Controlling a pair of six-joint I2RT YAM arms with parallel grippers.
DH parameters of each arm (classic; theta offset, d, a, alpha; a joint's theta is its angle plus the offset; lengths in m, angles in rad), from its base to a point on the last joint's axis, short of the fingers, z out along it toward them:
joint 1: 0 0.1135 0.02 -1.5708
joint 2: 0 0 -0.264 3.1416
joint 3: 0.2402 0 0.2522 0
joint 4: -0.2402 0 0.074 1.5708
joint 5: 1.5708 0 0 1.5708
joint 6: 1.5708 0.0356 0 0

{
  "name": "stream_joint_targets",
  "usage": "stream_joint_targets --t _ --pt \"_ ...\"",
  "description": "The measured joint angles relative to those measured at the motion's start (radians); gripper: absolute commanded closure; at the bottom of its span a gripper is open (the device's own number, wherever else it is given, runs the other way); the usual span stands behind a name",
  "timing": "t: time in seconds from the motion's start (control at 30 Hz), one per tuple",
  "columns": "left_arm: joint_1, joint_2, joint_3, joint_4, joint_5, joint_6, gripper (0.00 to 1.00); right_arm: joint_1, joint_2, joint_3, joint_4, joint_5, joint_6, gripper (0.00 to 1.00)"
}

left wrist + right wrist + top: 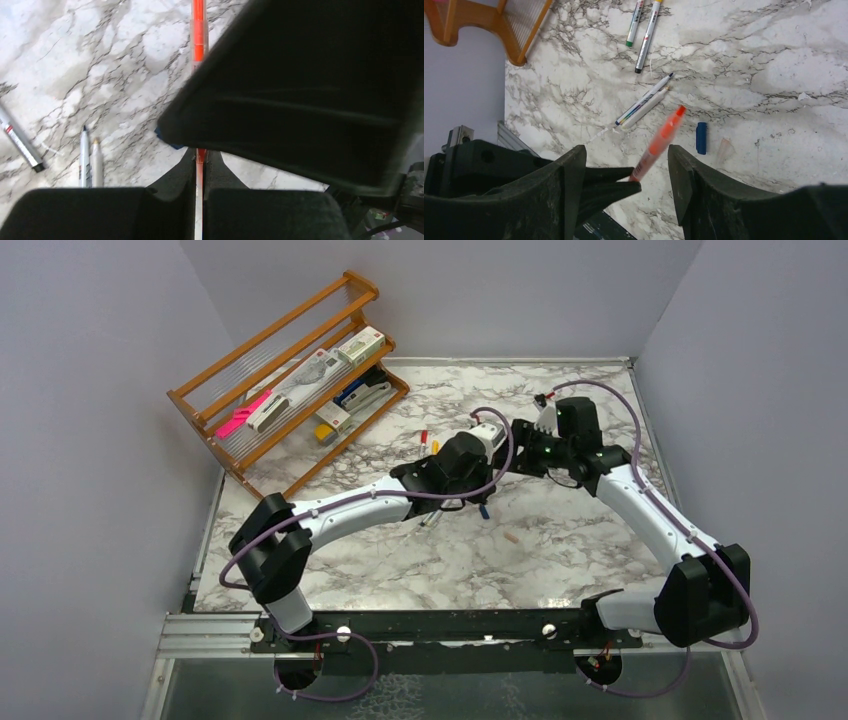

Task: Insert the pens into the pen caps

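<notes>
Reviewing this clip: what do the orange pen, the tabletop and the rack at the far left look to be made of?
The orange pen looks like translucent glossy plastic; light shows through its barrel. The tabletop is marble-patterned and smooth: stone or printed laminate, I cannot tell. The rack seems varnished wood, with a warm orange-brown frame; its shelves look like thin pale rods, material unclear.

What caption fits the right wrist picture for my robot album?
Open right claw straddles the orange pen that the left claw pinches; blue cap lies on the table.
</notes>
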State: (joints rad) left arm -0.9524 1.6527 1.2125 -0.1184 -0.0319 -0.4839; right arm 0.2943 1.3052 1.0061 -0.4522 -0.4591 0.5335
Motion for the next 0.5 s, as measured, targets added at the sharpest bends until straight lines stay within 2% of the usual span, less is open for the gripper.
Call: stream_joint_targets --t 0.13,0.27,0.33,0.4,0.5 --pt "-0.022 0.02 0.05 0.007 0.004 0.023 1.0 0.0 0.0 0.0 0.01 -0.003 0.0 0.6" --pt "-0.028 0.031 0.077 0.008 0.003 0.028 1.0 -0.003 0.0 0.0 0.01 0.008 0.001 0.83" --pt "-0.027 0.031 0.077 0.008 0.002 0.028 1.0 -0.004 0.0 0.001 0.008 0.018 0.003 0.98" --pt "-0.027 0.031 0.077 0.008 -0.001 0.027 1.0 -0.004 0.0 0.001 0.004 0.029 0.002 0.99" --pt "-0.027 0.031 0.076 0.01 -0.007 0.027 0.79 -0.003 -0.001 0.001 0.004 0.037 0.005 0.99"
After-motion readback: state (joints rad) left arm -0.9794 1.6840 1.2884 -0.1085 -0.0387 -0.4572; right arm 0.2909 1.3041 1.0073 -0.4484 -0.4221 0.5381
